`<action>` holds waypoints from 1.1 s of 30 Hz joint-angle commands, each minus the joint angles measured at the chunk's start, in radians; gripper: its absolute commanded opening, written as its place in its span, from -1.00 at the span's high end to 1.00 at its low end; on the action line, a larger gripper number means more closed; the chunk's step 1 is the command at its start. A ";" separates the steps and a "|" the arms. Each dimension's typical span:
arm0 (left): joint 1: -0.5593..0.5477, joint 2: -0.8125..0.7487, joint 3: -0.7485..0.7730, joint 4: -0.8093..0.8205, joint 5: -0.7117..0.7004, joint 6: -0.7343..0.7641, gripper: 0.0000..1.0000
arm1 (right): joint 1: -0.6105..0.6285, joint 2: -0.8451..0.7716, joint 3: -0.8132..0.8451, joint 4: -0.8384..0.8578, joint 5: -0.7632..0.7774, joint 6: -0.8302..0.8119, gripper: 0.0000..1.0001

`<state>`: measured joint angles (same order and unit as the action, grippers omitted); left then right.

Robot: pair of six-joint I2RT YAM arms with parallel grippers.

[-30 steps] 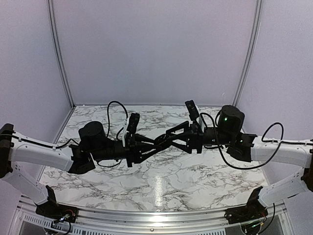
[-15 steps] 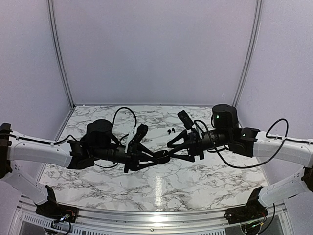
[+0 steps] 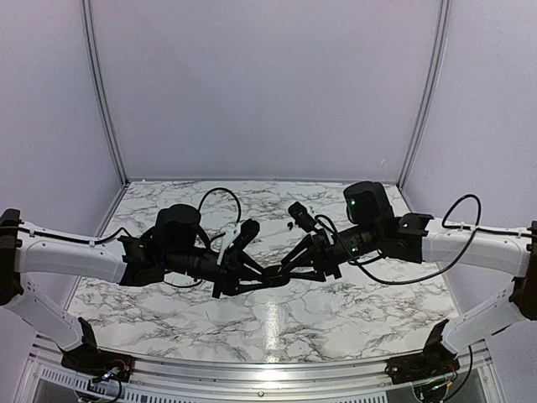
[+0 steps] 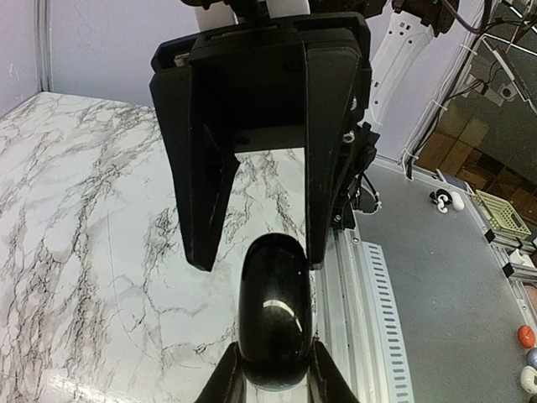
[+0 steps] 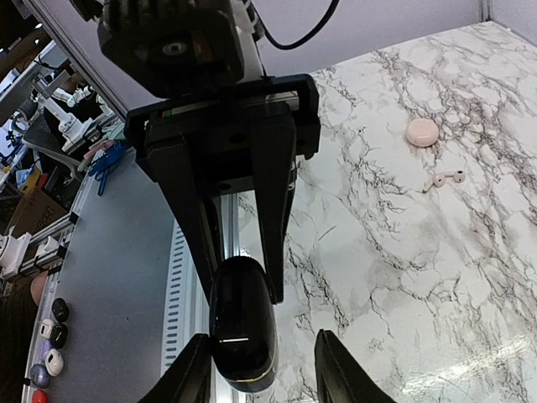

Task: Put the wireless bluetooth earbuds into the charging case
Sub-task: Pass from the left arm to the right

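My left gripper (image 4: 273, 376) is shut on a glossy black rounded lump (image 4: 273, 311) and holds it above the table in mid-scene (image 3: 270, 274). My right gripper (image 5: 264, 374) faces it head-on with its fingers (image 5: 336, 369) open around the lump (image 5: 242, 323); the left finger is close beside it and the right one stands well apart. The pale pinkish charging case (image 5: 421, 132) lies closed on the marble, far from both grippers. One tiny black earbud shows as a speck on the table behind the right wrist.
A pale pair of stemmed earbuds (image 5: 447, 178) lies just in front of the pink case. The table's metal front rail (image 4: 348, 302) runs below the grippers. White booth walls close the back and sides.
Both arms have swung inward and lower. The right wrist has moved left and the left wrist right. The grippers still meet over the table's middle, with the black lump between them.
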<state>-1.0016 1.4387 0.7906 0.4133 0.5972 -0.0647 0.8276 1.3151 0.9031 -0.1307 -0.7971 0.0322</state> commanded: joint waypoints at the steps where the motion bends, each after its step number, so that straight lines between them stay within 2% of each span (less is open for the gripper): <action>1: 0.013 0.018 0.046 -0.031 0.045 0.006 0.93 | 0.015 0.010 0.046 -0.043 0.013 -0.026 0.18; 9: 0.021 0.028 0.056 -0.042 0.064 0.015 0.93 | 0.032 0.032 0.058 -0.067 -0.001 -0.029 0.14; 11: 0.022 0.030 0.058 -0.045 0.066 0.017 0.93 | 0.033 0.036 0.063 -0.069 0.002 -0.029 0.27; 15: 0.025 0.028 0.055 -0.054 0.061 0.025 0.91 | 0.033 0.036 0.065 -0.062 0.001 -0.029 0.66; 16: 0.028 0.027 0.054 -0.055 0.059 0.025 0.81 | 0.033 0.035 0.064 -0.059 0.000 -0.029 0.72; 19: 0.039 0.005 0.046 -0.055 0.016 -0.001 0.31 | 0.033 0.023 0.056 -0.034 0.010 -0.027 0.88; 23: 0.042 -0.074 0.006 -0.021 -0.129 -0.027 -0.03 | 0.031 -0.012 0.034 0.049 0.045 0.013 0.91; 28: 0.043 -0.194 -0.094 0.109 -0.249 -0.017 -0.24 | 0.022 -0.051 0.005 0.226 0.096 0.089 0.92; 30: 0.043 -0.227 -0.114 0.131 -0.262 -0.003 -0.32 | 0.021 -0.066 -0.017 0.315 0.103 0.122 0.93; 33: 0.043 -0.245 -0.133 0.193 -0.208 -0.009 -0.32 | 0.020 -0.078 -0.059 0.496 0.078 0.188 0.93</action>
<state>-0.9619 1.2236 0.6861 0.4835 0.3897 -0.0837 0.8524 1.2663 0.8822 0.0891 -0.7223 0.1169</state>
